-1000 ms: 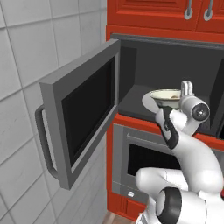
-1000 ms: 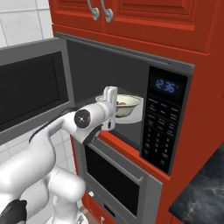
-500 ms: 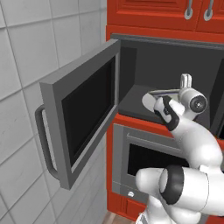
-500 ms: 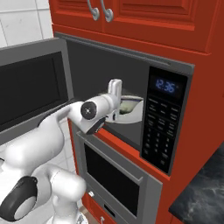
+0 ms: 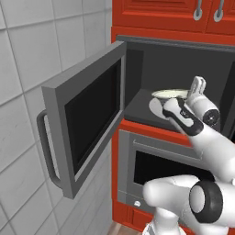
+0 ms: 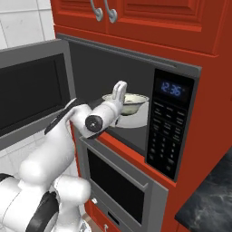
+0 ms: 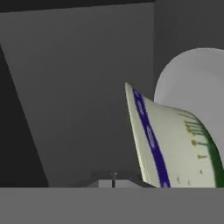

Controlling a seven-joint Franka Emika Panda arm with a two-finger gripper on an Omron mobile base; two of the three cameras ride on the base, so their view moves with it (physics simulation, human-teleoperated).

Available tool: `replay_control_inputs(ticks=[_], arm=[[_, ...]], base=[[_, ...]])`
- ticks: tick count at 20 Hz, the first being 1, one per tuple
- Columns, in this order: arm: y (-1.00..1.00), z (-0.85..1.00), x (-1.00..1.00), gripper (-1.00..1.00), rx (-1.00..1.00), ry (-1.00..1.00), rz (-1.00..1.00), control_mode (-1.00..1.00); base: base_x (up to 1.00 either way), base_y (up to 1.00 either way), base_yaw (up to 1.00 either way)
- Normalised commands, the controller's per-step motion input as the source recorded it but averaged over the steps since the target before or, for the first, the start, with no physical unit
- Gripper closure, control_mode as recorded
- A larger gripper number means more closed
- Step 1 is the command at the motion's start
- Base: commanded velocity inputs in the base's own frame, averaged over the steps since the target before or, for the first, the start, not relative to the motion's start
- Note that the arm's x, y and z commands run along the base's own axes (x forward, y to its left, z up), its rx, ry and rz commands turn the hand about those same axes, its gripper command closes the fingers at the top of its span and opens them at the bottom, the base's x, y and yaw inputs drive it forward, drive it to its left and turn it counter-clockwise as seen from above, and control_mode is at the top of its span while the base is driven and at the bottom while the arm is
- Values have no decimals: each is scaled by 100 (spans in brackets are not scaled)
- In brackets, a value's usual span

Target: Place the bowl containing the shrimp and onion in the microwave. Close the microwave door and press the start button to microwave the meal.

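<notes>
The microwave (image 5: 137, 73) stands open, its door (image 5: 87, 119) swung out to the left with the bar handle (image 5: 43, 151) at its outer edge. Inside the dark cavity the cream bowl (image 5: 170, 94) (image 6: 131, 103) is tilted over the pale turntable plate (image 7: 197, 83). In the hand view the bowl (image 7: 175, 144) fills the lower right, close by. The shrimp and onion are hidden by the bowl's wall. My gripper (image 5: 198, 83) (image 6: 119, 87) (image 7: 113, 181) sits at the bowl's rim, with the rim between its fingers.
The microwave's control panel (image 6: 168, 131) with a lit clock is on the right of the cavity. A grey oven (image 5: 156, 160) (image 6: 122, 181) sits directly below. Red cabinets (image 6: 149, 13) hang above, and a tiled wall (image 5: 27, 69) lies behind the open door.
The fingers still hold the bowl's rim, and the wrist and forearm have shifted a little. The bowl stays in the cavity and the door has not moved.
</notes>
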Motion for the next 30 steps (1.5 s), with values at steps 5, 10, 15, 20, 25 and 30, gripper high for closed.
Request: replay_control_inputs(ticks=[5, 10, 15, 20, 25, 30], arm=[[-22, -14, 1, 100, 7, -24, 4, -100], [0, 13, -34, 100, -2, -5, 3, -100], [-1, 94, -89, -100, -11, 0, 2, -100], [-4, 100, -98, -100, -13, 3, 2, -100], [0, 100, -99, -100, -28, 24, 2, -100], [0, 94, -100, -100, -61, 39, 5, -100]], base=[[0, 0, 0], [0, 0, 0], [0, 0, 0], [0, 0, 0], [0, 0, 0], [0, 0, 0]])
